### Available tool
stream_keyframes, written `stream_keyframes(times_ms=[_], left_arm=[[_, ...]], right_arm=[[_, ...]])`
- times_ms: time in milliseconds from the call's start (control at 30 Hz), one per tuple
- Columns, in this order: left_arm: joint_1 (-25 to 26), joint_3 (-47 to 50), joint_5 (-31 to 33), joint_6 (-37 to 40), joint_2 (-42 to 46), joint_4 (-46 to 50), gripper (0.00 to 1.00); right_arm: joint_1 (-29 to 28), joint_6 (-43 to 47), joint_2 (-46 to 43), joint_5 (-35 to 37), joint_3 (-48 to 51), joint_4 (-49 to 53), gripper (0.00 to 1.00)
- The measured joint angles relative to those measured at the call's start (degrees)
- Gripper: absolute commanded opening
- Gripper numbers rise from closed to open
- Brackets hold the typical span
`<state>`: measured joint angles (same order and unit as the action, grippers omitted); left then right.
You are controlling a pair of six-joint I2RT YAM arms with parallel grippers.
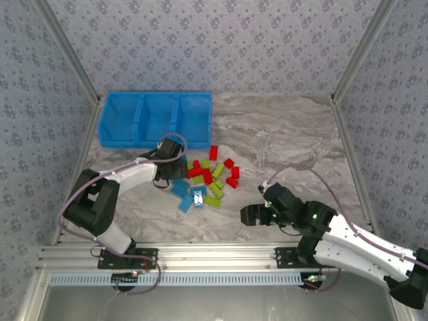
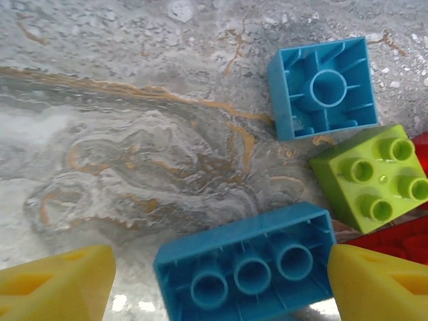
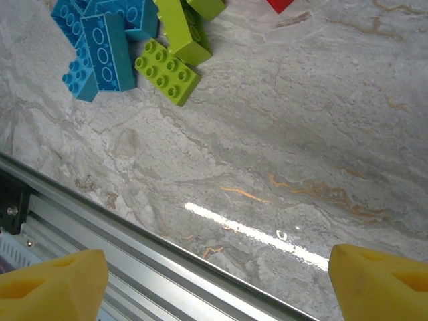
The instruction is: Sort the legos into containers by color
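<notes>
Sitting back-left: containers (image 1: 134,139) | legos (image 1: 207,176) heaped on table (image 1: 287,134) near its front

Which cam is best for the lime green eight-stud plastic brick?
Right wrist: the lime green eight-stud plastic brick lies studs-up, close and unobstructed. Top external gives it just as a small green speck, with no stud detail.

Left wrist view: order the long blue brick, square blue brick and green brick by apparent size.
1. long blue brick.
2. square blue brick and green brick: look alike, unranked.
</notes>
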<state>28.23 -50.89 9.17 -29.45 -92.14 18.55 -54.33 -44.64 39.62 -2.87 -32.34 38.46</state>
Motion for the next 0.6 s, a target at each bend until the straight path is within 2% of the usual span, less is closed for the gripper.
stream_keyframes(times_ms=[233,600], left_arm=[[0.0,-0.4,-1.3,-0.1,-1.7,-2.9,0.82],[-0.9,2.1,-6.0,-1.9,-2.3,-9.0,0.57]], right_arm=[[0.0,-0.6,0.0,0.7,0.4,0.0,0.88],[0.0,-1.1,0.0,0.9,0.4,-0.1,0.88]])
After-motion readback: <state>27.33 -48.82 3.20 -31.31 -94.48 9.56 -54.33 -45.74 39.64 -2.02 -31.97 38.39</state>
